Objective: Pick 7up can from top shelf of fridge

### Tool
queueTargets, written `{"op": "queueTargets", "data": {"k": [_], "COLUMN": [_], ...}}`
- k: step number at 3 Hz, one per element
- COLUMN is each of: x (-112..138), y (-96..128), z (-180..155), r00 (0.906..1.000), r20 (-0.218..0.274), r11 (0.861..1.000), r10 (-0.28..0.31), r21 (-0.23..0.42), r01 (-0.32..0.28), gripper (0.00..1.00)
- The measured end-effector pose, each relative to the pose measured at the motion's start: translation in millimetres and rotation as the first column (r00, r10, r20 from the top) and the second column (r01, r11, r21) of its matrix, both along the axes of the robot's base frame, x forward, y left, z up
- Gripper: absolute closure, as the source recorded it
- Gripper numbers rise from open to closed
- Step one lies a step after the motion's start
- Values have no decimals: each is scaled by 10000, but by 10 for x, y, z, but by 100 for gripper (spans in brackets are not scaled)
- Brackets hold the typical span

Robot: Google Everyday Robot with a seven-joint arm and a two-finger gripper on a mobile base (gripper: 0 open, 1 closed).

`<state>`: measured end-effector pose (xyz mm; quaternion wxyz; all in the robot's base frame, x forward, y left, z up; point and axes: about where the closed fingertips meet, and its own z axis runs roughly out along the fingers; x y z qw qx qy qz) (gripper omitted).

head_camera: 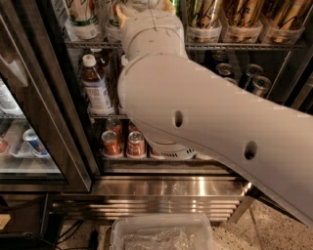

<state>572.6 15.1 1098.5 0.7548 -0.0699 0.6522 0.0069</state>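
My white arm (195, 122) fills the middle of the camera view and reaches up into the fridge (166, 193) towards the top shelf (220, 46). Its wrist (146, 19) stands at the shelf's left-middle. The gripper lies past the wrist, at the top edge, and barely shows. A whitish can with green marks (80, 12) stands in a clear tray left of the wrist. A second whitish can (113, 17) touches the wrist's left side. Gold cans (203, 12) stand to the right.
A brown bottle with a white cap (95, 85) and dark cans (254, 80) stand on the middle rack. Red cans (136, 143) sit on the bottom rack. The open glass door (29, 122) is at the right. A clear plastic bin (161, 234) lies on the floor.
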Motion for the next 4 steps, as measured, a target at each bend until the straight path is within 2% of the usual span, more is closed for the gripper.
{"op": "queueTargets", "data": {"k": [1,2,3,4], "x": [-107,-170,-239,-275], "y": [-203,-454,-723,-722], "z": [-84,-64,127,283], "r00": [9987,9962,9914,9712], "r20": [-452,-606,-615,-889], "r11": [9996,9980,9933,9736], "r10": [248,624,1154,2212], "r21": [-118,-71,164,778], "r01": [-254,-629,-1146,-2147], "gripper": [100,100,100,100]}}
